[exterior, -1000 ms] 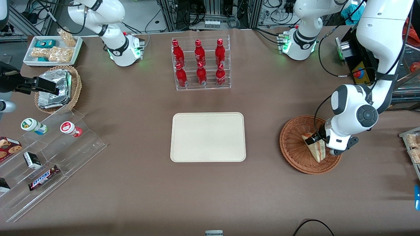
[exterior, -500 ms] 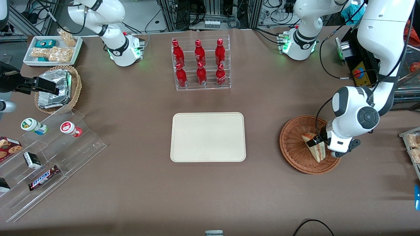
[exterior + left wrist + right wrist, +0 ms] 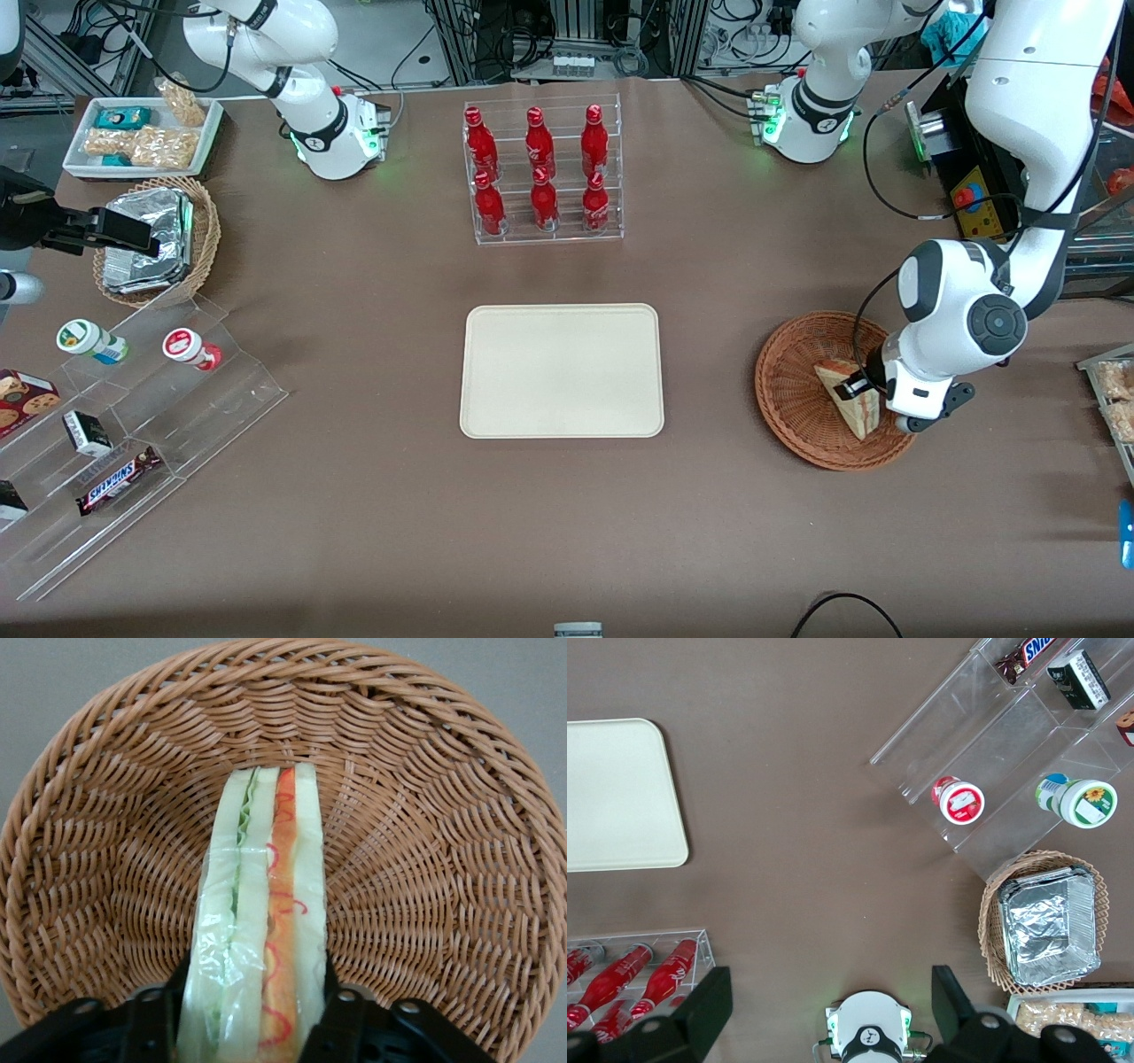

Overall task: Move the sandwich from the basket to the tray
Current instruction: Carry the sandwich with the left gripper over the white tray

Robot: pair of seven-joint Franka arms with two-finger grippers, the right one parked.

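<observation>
The sandwich (image 3: 853,409), a pale wedge with red-orange filling, lies in the reddish-brown wicker basket (image 3: 788,390) toward the working arm's end of the table. My left gripper (image 3: 858,388) is down in the basket with one finger on each side of the wedge. In the left wrist view the black fingers (image 3: 341,1014) press against both bread faces of the sandwich (image 3: 266,904), which still rests on the basket's weave (image 3: 443,815). The cream-beige tray (image 3: 561,370) lies flat at the table's middle; its corner shows in the right wrist view (image 3: 611,797).
A clear rack of red bottles (image 3: 540,173) stands farther from the front camera than the tray. Toward the parked arm's end are a tan basket of foil packets (image 3: 151,239), a white snack tray (image 3: 142,133) and clear stepped shelves (image 3: 133,425).
My left gripper has shifted slightly along the sandwich, toward the front camera, and its wrist has sunk a little. The sandwich stays in the basket.
</observation>
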